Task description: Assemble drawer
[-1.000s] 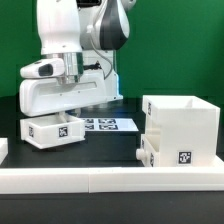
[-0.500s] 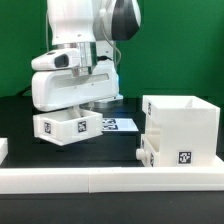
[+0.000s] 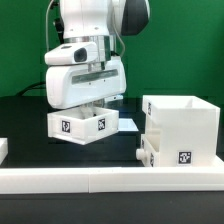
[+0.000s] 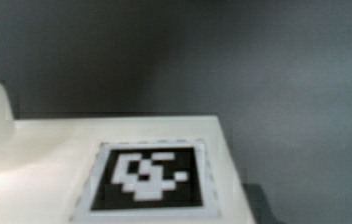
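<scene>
Holding tray (image 3: pixel 84 125) above table (image 3: pixel 25 120)

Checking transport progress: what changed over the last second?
The end effector carried the small tray toward the exterior view's right and lifted it off the table, closer to the housing. The housing, the tray already in it and the marker board stayed put.
</scene>
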You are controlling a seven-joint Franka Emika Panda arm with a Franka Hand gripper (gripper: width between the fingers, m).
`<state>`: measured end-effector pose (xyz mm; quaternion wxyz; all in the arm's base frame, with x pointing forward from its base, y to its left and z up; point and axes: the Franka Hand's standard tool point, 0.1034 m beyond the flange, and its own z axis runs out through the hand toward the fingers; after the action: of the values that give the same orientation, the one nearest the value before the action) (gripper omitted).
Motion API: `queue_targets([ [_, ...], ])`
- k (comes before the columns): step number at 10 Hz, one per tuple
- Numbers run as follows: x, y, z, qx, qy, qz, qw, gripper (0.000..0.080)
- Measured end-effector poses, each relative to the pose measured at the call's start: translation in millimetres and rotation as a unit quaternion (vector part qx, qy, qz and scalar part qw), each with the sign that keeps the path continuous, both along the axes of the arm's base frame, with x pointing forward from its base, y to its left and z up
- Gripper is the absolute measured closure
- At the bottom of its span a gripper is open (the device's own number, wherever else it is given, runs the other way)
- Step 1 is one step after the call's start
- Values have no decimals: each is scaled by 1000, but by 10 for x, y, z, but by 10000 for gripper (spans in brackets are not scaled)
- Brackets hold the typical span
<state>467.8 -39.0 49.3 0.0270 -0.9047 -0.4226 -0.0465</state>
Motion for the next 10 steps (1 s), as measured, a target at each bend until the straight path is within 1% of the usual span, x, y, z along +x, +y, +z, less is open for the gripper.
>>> queue_targets([
  [1,-8,-15,-19,-4,-4,52,999,757],
  [2,-19,-39,-66,-7,-6,103,995,757],
  [4,132,-13,-5,-21,-13,212,977,757],
  [5,180,6,11,-26,-15,246,969,757],
  [6,207,19,23,-31,-19,283,958,757],
  [7,180,-4,4,-34,-20,328,944,757],
  [9,183,-11,-3,-34,-21,350,936,757],
  [10,249,2,23,-36,-25,352,935,757],
])
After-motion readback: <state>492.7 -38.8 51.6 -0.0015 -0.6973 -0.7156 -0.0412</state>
